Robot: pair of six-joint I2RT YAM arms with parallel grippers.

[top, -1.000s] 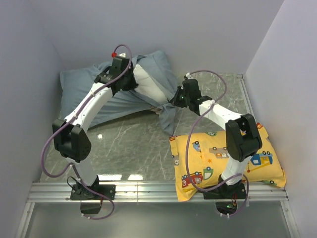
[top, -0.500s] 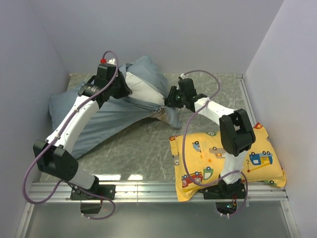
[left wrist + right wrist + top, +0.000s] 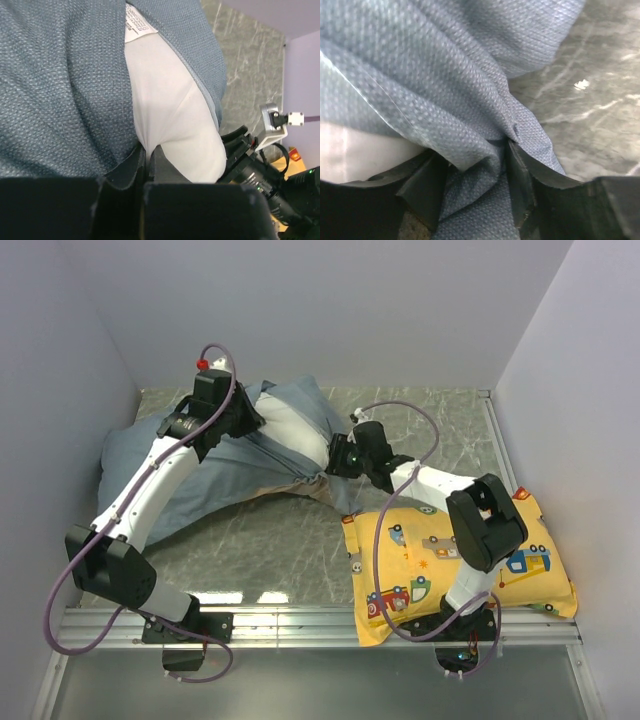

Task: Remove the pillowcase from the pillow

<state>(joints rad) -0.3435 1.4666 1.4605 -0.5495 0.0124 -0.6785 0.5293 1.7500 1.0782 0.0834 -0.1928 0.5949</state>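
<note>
The blue-grey pillowcase (image 3: 180,485) lies bunched across the back left of the table, still round much of the white pillow (image 3: 287,432). My left gripper (image 3: 240,422) is shut on a pinch of the pillow's white cloth (image 3: 170,115), just below its label tag (image 3: 139,25); the pillowcase (image 3: 60,90) lies to the left of the jaws. My right gripper (image 3: 472,185) stands open at the pillowcase's right end (image 3: 325,480), with a fold of pillowcase (image 3: 470,115) lying loose between the two fingers (image 3: 522,182). A strip of pillow (image 3: 350,155) shows at the left.
A yellow cartoon-vehicle pillow (image 3: 470,565) lies at the front right, under the right arm. White walls close in the left, back and right. A metal rail (image 3: 300,620) runs along the near edge. Bare marble tabletop (image 3: 280,540) lies in front of the pillowcase.
The right gripper has opened and let go of the pillowcase, shifting slightly left and nearer. The left arm has swung left with the pillow, dragging the pillowcase leftwards.
</note>
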